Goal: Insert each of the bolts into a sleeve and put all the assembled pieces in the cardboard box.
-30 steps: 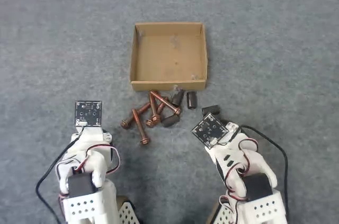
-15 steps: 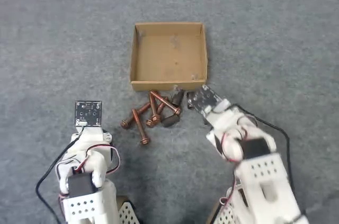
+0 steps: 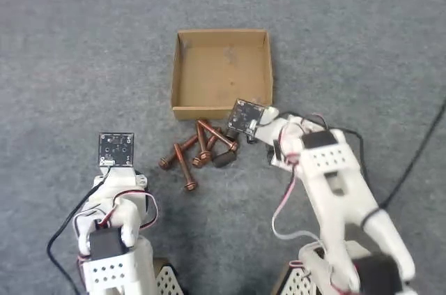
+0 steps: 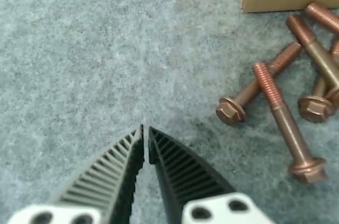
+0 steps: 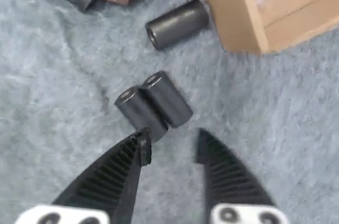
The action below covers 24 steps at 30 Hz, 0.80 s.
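1. The right gripper (image 5: 170,140) hangs open and empty just above two short dark grey cylindrical sleeves (image 5: 153,105). They lie side by side, touching, on the grey felt-like carpet (image 5: 58,81). One jaw tip sits at the end of the nearer sleeve.
2. A third sleeve (image 5: 177,23) lies near them, just beside a corner of the open brown cardboard box (image 5: 254,7).
3. The left gripper (image 4: 146,138) has its jaws drawn together on nothing, over bare carpet. It is a little apart from the long copper-coloured flanged hex bolts (image 4: 278,113), which lie in a loose, partly crossed heap before the box's front wall.
4. The sleeves look rigid, smooth and round, so they will probably roll or squirt out of a poor pinch. Because the pair touches, closing on one may nudge the other. The safest hold seems to be across the barrel at mid-length, leaving one bore end free for a bolt.
5. The bolts look stiff and head-heavy, and their threaded shanks offer some bite. A grip on the shank close to the flange would leave the threaded tip free. The outermost bolt, with only its threaded end across the next one, looks easiest to lift.
6. The box appears light and could slide if bumped, and no assembled piece lies in it yet.
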Available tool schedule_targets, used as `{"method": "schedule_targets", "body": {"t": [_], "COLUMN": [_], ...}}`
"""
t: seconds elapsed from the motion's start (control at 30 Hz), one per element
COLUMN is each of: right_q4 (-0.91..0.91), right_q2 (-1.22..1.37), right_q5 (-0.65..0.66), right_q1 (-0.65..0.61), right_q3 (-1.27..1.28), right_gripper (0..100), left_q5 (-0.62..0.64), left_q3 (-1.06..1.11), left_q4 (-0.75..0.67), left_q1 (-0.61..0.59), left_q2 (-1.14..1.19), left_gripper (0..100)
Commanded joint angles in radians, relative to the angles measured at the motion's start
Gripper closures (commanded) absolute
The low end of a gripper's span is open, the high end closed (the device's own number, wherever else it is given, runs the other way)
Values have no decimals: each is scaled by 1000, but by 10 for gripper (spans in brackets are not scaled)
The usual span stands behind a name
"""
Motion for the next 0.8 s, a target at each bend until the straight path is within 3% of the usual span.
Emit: {"method": "schedule_targets", "body": {"t": [0.0, 0.17, 0.77], "right_q4": [-15, -16, -33], "right_q2": [87, 228, 481], "right_q5": [103, 186, 189], "right_q1": [22, 25, -5], "right_q3": [-117, -187, -304], "right_gripper": [810, 835, 834], "left_q5": [-9, -11, -11], "left_q3": [-7, -7, -7], "left_q4": [-31, -31, -31], "left_q1": [-2, -2, -2], "left_q2": [-18, -18, -18], "left_gripper": [983, 983, 983]}}
